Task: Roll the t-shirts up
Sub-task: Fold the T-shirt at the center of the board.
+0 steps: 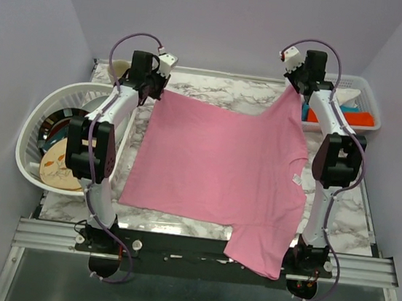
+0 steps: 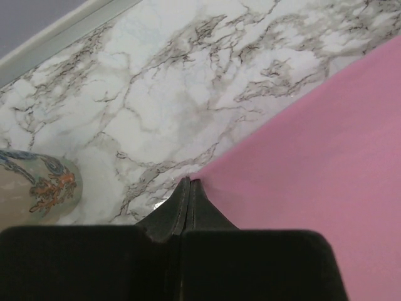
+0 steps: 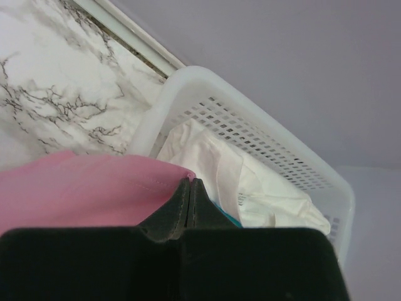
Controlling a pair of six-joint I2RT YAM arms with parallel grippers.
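Observation:
A plain pink t-shirt [image 1: 217, 171] lies spread over the marble table [image 1: 216, 90], one sleeve hanging over the near edge. My left gripper [image 1: 161, 90] is shut on the shirt's far left corner; in the left wrist view the pink cloth [image 2: 313, 163] runs from the closed tips [image 2: 189, 182] to the right. My right gripper [image 1: 294, 87] is shut on the far right corner and holds it lifted off the table; in the right wrist view the pink hem [image 3: 94, 188] ends between its closed tips [image 3: 190, 182].
A round white basket [image 1: 42, 131] with plates stands at the left. A rectangular white basket [image 1: 368, 105] with white and coloured cloth [image 3: 213, 169] stands at the far right. A patterned cup [image 2: 37, 188] stands near the left gripper.

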